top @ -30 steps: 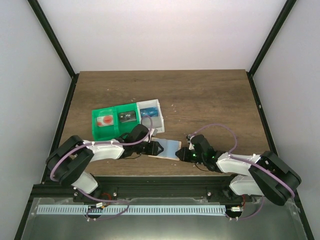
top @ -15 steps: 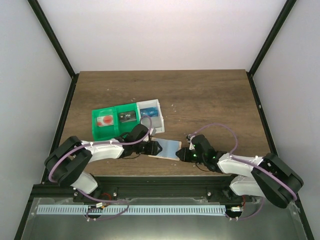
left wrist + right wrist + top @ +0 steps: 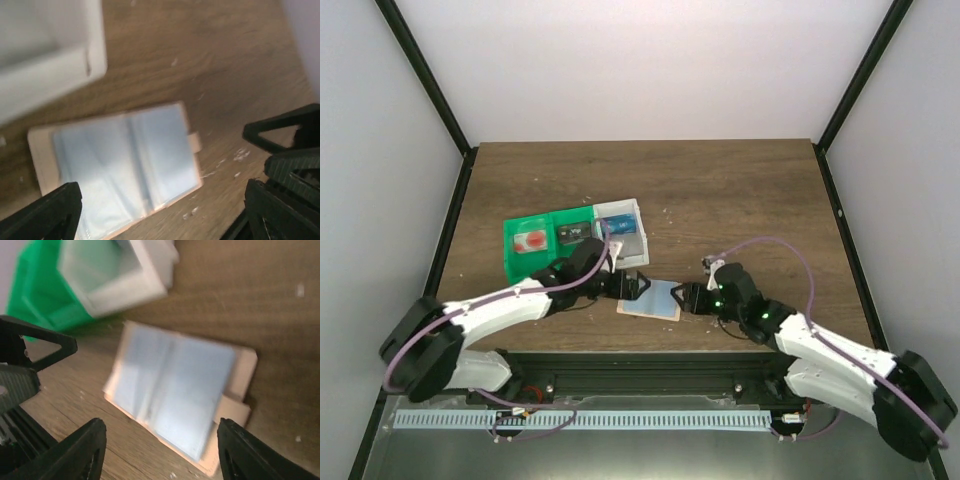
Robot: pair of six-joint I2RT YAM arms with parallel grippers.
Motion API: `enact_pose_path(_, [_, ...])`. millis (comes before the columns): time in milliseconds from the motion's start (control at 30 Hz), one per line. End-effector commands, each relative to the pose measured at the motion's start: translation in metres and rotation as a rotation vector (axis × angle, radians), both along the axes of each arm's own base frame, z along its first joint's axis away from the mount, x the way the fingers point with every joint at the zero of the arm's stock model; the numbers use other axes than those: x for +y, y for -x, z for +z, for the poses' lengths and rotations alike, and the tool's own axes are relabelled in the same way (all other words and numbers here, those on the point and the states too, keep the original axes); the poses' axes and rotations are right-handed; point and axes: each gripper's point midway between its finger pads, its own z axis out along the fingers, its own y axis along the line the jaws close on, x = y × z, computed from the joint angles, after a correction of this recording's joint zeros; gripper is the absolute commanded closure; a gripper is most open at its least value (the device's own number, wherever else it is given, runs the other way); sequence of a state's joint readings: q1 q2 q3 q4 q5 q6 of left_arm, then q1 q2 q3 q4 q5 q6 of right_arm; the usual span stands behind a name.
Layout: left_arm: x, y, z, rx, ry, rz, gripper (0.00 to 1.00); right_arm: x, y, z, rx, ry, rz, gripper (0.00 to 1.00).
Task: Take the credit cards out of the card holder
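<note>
The card holder [image 3: 653, 299] lies spread flat on the table, tan rim up and both blue-grey panels [image 3: 120, 162] showing. My left gripper [image 3: 638, 285] hangs open just off its left edge, and my right gripper [image 3: 684, 298] hangs open just off its right edge. Neither touches it. In the left wrist view the left gripper [image 3: 162, 220] has nothing between its fingers. The right gripper [image 3: 165, 455] is likewise empty over the card holder [image 3: 175, 392]. A pale credit card with red circles [image 3: 530, 241] lies in the green tray. A blue credit card [image 3: 622, 226] lies in the white box.
The green compartment tray [image 3: 516, 262] and the translucent white box [image 3: 642, 232] stand just behind the holder, close to the left arm. The white box's corner [image 3: 95, 45] is near the holder. The table's front edge runs a little in front of both grippers.
Both grippers have opened and let go of the card holder, which now lies flat. Both arms have stretched forward and lifted slightly.
</note>
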State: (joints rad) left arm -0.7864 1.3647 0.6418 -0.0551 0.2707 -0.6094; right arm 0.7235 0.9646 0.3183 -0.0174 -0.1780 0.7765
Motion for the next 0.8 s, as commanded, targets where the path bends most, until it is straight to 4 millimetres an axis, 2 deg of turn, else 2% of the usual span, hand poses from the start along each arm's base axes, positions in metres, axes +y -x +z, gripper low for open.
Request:
enact_pose_path(0, [0.006, -0.020, 0.077, -0.206, 0.043, 0.051, 0.07, -0.014, -0.017, 0.061, -0.145, 0.000, -0.090, 0.27])
enact_pose_path(67, [0.016, -0.025, 0.105, -0.281, 0.045, 0.088, 0.06, -0.023, -0.019, 0.083, -0.187, 0.002, -0.127, 0.14])
enact_pose_path(167, [0.037, -0.030, 0.144, -0.390, 0.025, 0.158, 0.00, -0.035, -0.021, 0.121, -0.264, -0.012, -0.177, 0.01])
enact_pose_path(233, [0.051, -0.033, 0.163, -0.442, 0.000, 0.205, 0.00, -0.044, -0.021, 0.146, -0.313, -0.022, -0.207, 0.00])
enact_pose_path(400, [0.079, -0.025, 0.215, -0.548, 0.034, 0.281, 0.00, -0.063, -0.018, 0.194, -0.408, -0.038, -0.266, 0.00])
enact_pose_path(467, [0.085, -0.018, 0.232, -0.583, 0.078, 0.283, 0.00, -0.069, -0.017, 0.206, -0.428, -0.039, -0.284, 0.00])
enact_pose_path(600, [0.089, -0.005, 0.252, -0.631, 0.165, 0.270, 0.00, -0.077, -0.012, 0.224, -0.459, -0.057, -0.304, 0.00])
enact_pose_path(767, [0.096, 0.004, 0.251, -0.633, 0.194, 0.272, 0.00, -0.087, -0.008, 0.235, -0.484, -0.090, -0.342, 0.00])
